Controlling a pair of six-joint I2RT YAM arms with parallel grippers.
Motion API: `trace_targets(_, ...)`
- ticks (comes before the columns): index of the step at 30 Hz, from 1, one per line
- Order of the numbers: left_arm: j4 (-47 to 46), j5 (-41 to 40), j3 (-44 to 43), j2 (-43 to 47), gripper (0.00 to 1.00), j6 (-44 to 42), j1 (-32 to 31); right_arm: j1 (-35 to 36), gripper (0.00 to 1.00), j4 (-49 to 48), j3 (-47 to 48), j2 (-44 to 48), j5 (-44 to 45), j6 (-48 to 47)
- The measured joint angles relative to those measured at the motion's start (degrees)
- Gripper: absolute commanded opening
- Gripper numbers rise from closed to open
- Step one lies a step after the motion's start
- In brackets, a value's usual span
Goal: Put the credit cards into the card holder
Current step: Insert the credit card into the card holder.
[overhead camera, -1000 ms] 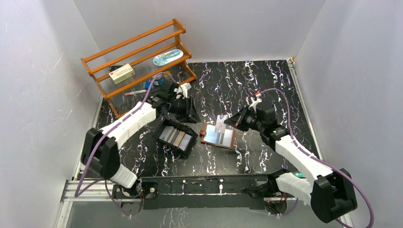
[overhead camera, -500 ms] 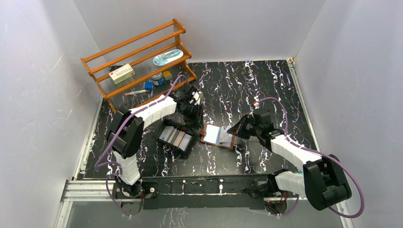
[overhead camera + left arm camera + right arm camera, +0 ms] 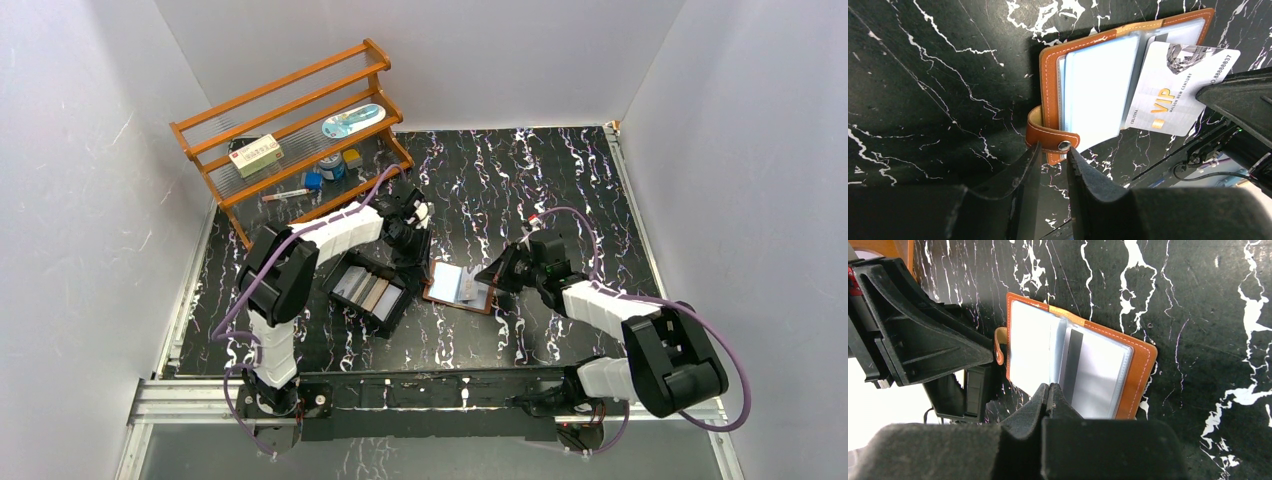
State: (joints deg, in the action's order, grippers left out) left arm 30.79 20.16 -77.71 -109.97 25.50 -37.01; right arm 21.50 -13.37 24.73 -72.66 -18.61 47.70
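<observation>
One glossy credit card [image 3: 1173, 90] is held over the stitched-leather card holder [image 3: 1050, 85].

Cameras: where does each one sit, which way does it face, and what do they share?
Top external: above and behind the bases, looking down at the table; both arms show.
Left wrist: on the left arm, looking past the left gripper at the card holder and its snap strap.
Right wrist: looking past the shut right gripper at the open card holder.
Shared: the card holder.
</observation>
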Motion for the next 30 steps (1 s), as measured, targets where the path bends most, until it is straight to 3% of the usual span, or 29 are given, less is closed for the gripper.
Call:
trace_targets(16,0.5,0.0,-0.6,-3.1,0.11,-0.2,-1.7,-0.1,0.0,-2.6,-0.3,-2.8,-1.0,0.1)
trace_targets(30,0.5,0.2,-0.7,-3.2,0.08,-0.1,-2.9,-0.1,0.0,-9.0,-1.9,-6.5,-2.9,2.7)
